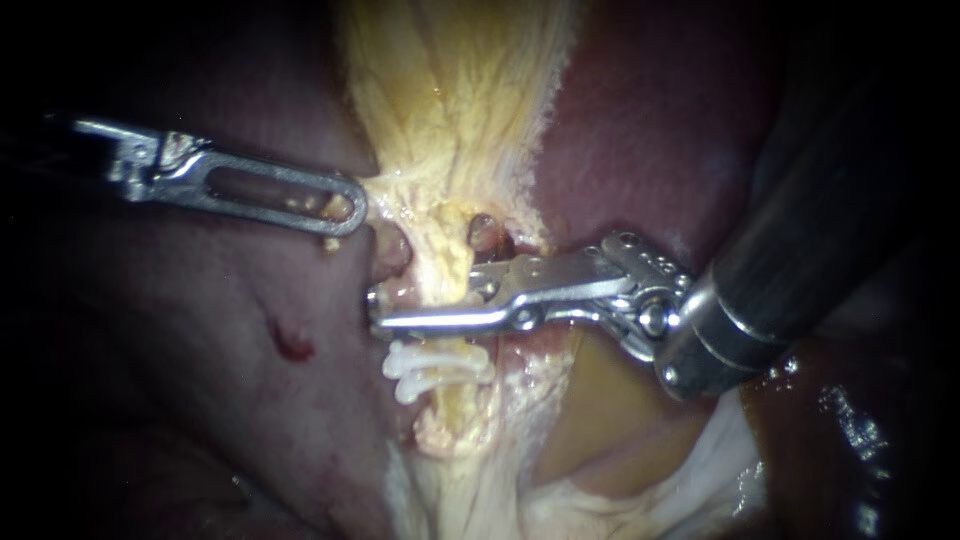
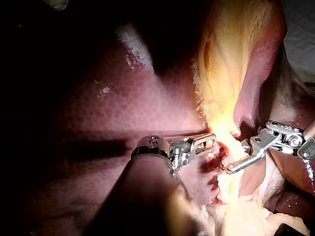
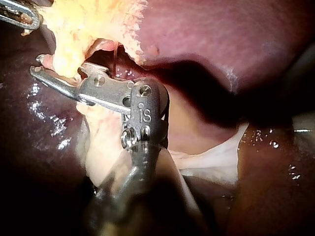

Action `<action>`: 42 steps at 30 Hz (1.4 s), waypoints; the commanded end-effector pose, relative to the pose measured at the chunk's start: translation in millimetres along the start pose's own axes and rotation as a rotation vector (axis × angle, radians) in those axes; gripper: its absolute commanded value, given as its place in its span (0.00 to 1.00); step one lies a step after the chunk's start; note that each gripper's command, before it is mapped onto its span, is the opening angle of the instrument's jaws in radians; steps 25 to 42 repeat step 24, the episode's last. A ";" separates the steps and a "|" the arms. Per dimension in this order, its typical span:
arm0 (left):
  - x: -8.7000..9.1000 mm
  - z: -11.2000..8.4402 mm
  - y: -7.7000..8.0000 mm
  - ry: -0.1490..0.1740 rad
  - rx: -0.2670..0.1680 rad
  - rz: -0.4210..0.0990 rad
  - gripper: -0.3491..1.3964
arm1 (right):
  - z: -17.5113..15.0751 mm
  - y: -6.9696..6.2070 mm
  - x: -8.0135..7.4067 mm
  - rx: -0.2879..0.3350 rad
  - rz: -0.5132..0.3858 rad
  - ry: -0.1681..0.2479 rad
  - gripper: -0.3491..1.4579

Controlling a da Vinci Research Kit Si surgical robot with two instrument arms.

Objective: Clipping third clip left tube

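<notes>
Centre frame, the right instrument (image 1: 378, 308) holds its pincer narrowly parted astride the yellow tube (image 1: 447, 265) (just above two white clips (image 1: 435, 370)). At upper left, the left instrument (image 1: 345, 210) has its pincer closed on the edge of the fatty tissue (image 1: 440, 100).

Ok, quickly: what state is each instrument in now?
Left instrument: shut on yellow tissue.
Right instrument: open, jaws astride the tube.

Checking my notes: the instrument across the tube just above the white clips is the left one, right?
No, it is the right instrument, its shaft entering from the right in the endoscope view; it lies across the tube just above the white clips.
</notes>
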 end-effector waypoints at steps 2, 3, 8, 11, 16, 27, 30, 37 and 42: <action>0.0 0.0 0.0 0.000 0.000 0.000 0.00 | -0.1 0.0 -0.1 -0.003 0.001 0.000 0.02; 0.0 0.0 0.0 0.000 0.000 0.000 0.00 | -0.2 -0.1 -0.1 -0.003 0.001 0.000 0.00; 0.0 0.1 0.0 0.000 0.000 0.000 0.00 | -0.2 -0.2 -0.1 -0.021 0.004 0.007 0.00; 0.0 0.1 0.0 0.000 0.000 0.000 0.00 | -0.2 -0.3 -0.3 0.005 0.001 -0.004 0.00; 0.0 0.2 0.0 -0.001 -0.001 0.000 0.00 | -0.2 -0.2 -0.3 0.004 0.001 -0.003 0.00; 0.0 0.1 0.0 -0.001 0.000 0.000 0.00 | -0.3 -0.1 -0.3 0.002 0.001 -0.003 0.00; 0.0 0.1 0.0 -0.001 0.000 0.000 0.00 | -0.3 -0.1 -0.3 0.002 0.001 -0.003 0.00; 0.0 0.1 0.0 -0.001 0.000 0.000 0.00 | -0.3 -0.1 -0.3 0.002 0.001 -0.003 0.00; 0.0 0.1 0.0 -0.001 0.000 0.000 0.00 | -0.3 -0.1 -0.3 0.002 0.001 -0.003 0.00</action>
